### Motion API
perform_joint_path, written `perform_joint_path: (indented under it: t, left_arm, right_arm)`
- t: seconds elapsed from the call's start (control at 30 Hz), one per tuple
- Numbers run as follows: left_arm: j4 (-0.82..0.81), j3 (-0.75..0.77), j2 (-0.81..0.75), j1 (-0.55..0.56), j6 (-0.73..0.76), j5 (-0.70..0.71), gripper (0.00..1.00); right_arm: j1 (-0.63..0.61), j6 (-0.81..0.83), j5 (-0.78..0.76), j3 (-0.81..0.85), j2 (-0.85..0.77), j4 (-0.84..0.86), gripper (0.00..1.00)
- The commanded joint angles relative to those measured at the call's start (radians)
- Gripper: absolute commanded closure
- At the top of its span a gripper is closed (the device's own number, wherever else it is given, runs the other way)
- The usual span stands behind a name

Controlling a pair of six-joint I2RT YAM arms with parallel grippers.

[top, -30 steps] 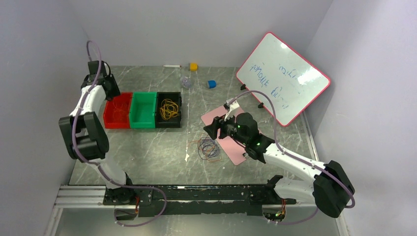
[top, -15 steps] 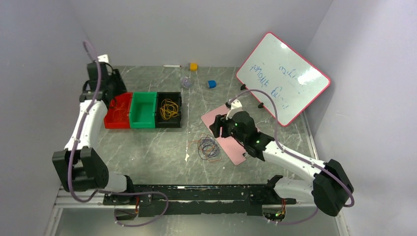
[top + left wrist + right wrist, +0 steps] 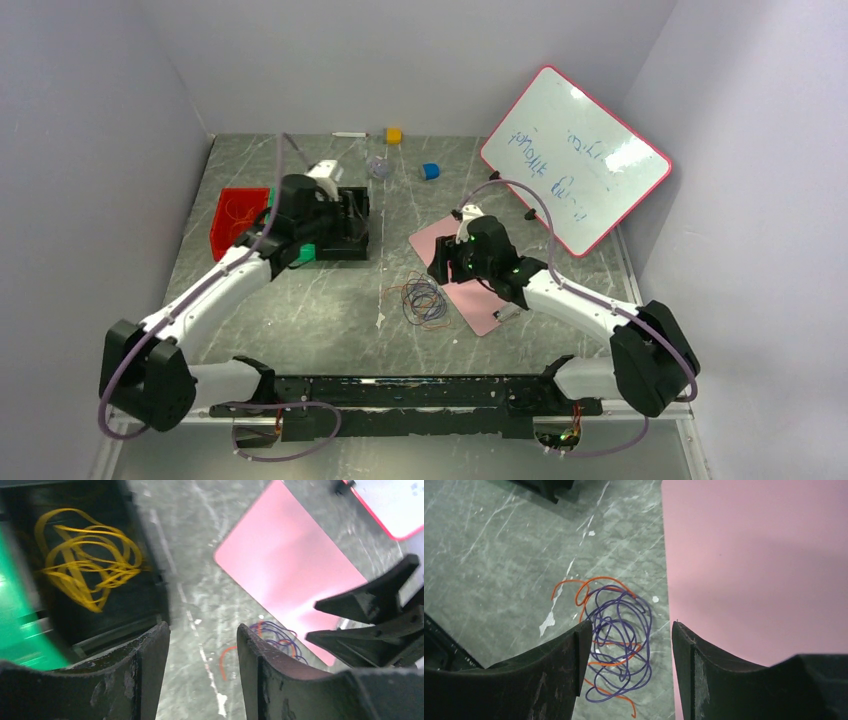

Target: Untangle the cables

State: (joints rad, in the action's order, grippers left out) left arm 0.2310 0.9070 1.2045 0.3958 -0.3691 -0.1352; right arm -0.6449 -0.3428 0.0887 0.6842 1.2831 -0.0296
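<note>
in the overhead view, a red bin sat at the far left of the table, at about 9 o'clock, with thin orange wire curled inside it. just to its 3 o'clock, the left arm reached across a green bin and hid most of it. the left gripper hung over the near right corner of the black bin, its fingers spread apart with nothing between them. a yellow cable lay looped on that black bin's floor.

toward the table's middle, at about 5 o'clock from the black bin and well apart from it, the tangle of cables lay on the bare table: dark purple-blue loops wound through orange strands. its right side lay just beside the left edge of a pink mat; whether they touched could not be told.

the right gripper hovered above that tangle, at its 1 o'clock in the overhead view, fingers spread wide and empty, not touching the wires.

at 2 o'clock a red-framed whiteboard leaned near the right wall. along the far edge, near 12 o'clock, lay a small yellow block and a blue piece.
</note>
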Motion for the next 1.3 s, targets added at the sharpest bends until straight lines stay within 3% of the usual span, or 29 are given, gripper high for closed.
perform_joint_path:
  t: [0.0,0.37,0.67,0.93,1.07,1.27]
  left_arm:
    - [-0.125,0.011,0.082,0.134,-0.016,-0.059,0.43]
    - [-0.114,0.12,0.354,0.342,0.067,0.056,0.46]
    - [-0.112,0.13,0.452,0.385,0.072,0.056,0.49]
    - [-0.071,0.141,0.491,0.399,0.082,0.08,0.53]
    - [-0.058,0.131,0.486,0.399,0.079,0.105,0.58]
    - [-0.062,0.137,0.484,0.399,0.076,0.085,0.76]
  right_arm:
    - [0.011,0.005,0.136,-0.001,0.03,0.001,0.37]
    - [0.011,-0.029,0.163,-0.065,0.117,0.088,0.43]
    - [0.01,-0.042,0.103,-0.109,0.135,0.116,0.52]
    - [0.012,-0.044,0.105,-0.122,0.146,0.132,0.53]
    - [0.012,-0.037,0.1,-0.12,0.146,0.131,0.53]
    - [0.012,-0.035,0.105,-0.12,0.147,0.14,0.53]
